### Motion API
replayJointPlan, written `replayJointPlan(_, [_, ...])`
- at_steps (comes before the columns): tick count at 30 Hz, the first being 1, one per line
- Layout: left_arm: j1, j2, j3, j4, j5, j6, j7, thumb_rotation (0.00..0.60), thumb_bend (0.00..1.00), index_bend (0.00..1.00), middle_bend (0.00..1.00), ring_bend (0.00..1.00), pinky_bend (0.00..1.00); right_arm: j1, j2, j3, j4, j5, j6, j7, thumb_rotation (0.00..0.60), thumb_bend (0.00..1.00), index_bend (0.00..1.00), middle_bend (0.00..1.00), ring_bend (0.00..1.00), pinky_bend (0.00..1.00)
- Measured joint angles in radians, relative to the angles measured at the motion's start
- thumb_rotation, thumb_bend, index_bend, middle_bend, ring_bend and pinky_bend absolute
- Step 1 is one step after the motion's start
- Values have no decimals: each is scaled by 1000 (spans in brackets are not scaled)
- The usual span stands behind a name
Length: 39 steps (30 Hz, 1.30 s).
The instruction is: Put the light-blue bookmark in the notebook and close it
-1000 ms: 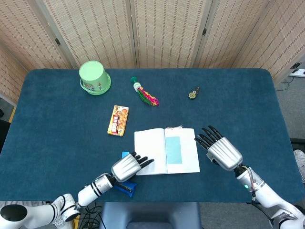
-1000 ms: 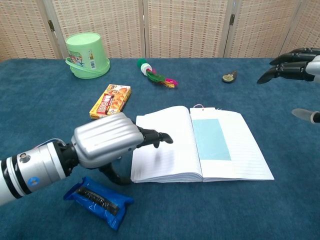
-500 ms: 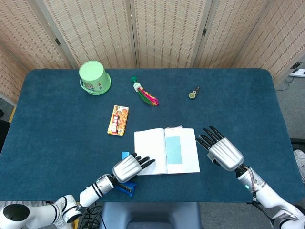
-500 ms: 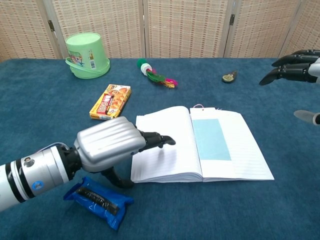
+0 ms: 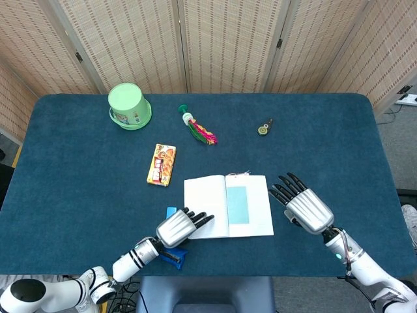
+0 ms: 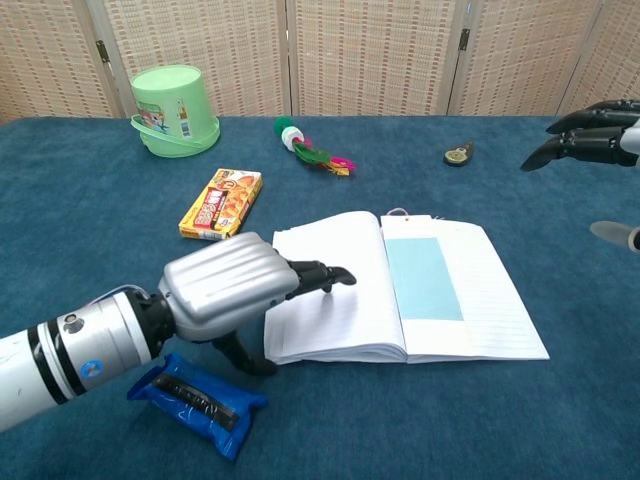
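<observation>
The white notebook [image 5: 208, 207] [image 6: 340, 310] lies open near the table's front edge. A light-blue bookmark [image 5: 237, 205] [image 6: 423, 279] lies flat on its right page. My left hand [image 5: 177, 228] [image 6: 225, 290] is at the notebook's left edge, fingers stretched over the left page and thumb beside its near corner. It holds nothing I can make out. My right hand [image 5: 303, 207] [image 6: 585, 145] hovers open just right of the notebook, fingers spread, touching nothing.
A blue packet [image 5: 173, 254] [image 6: 198, 401] lies under my left wrist. Further back are an orange snack box [image 5: 161, 165] [image 6: 222, 203], an upturned green cup [image 5: 129, 107] [image 6: 172, 110], a colourful toy [image 5: 198, 128] [image 6: 315, 147] and a small round trinket [image 5: 263, 128] [image 6: 459, 154].
My left hand has crept a little to the right, further onto the left page. The right hand has barely shifted. Notebook and bookmark have not moved.
</observation>
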Motion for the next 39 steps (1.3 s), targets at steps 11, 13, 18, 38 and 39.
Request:
replayJointPlan(11, [-1, -25, -6, 26, -27, 2, -13, 600, 125, 149, 276, 519, 559, -4, -2, 3, 3, 0, 3, 5, 600, 329, 200, 213, 100, 120])
replayJointPlan(13, [-2, -27, -7, 30, -32, 3, -17, 600, 178, 152, 276, 519, 559, -4, -2, 3, 5, 0, 3, 6, 600, 329, 200, 213, 100, 120])
replayJointPlan(18, [-1, -35, -11, 41, -39, 15, -38, 600, 291, 163, 276, 519, 559, -4, -3, 4, 8, -1, 2, 10, 600, 329, 200, 213, 100, 120])
replayJointPlan(38, [-5, -100, -79, 88, -67, 122, -118, 600, 311, 169, 275, 507, 559, -8, -4, 14, 12, -2, 21, 26, 600, 329, 200, 213, 100, 120])
replayJointPlan(39, [-5, -105, -85, 89, -70, 129, -128, 600, 311, 164, 275, 504, 559, -8, -4, 14, 12, -3, 23, 27, 600, 329, 200, 213, 100, 120])
